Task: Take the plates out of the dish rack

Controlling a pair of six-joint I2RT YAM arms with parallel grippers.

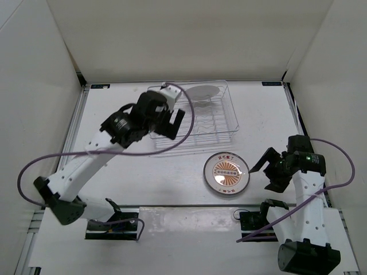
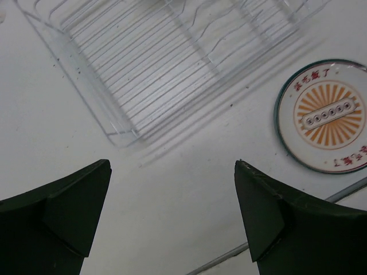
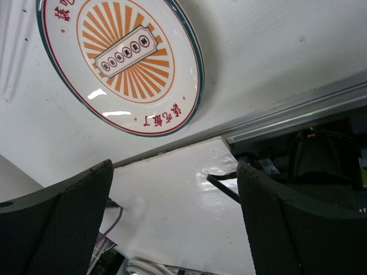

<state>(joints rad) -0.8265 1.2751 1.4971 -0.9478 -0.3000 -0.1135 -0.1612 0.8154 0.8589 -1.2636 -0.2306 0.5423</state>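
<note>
Both jaws wide open, apparently touching nothing.

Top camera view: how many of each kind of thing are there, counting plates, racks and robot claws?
Dish rack: 1
Plates: 2 (orange sunburst plate on the table, white plate in the rack)
Grippers: 2 (left gripper, right gripper, both open)
Total: 5

Arms (image 1: pixel 86 166) are white with black joints, apparently purple cables (image 1: pixel 57 154).
</note>
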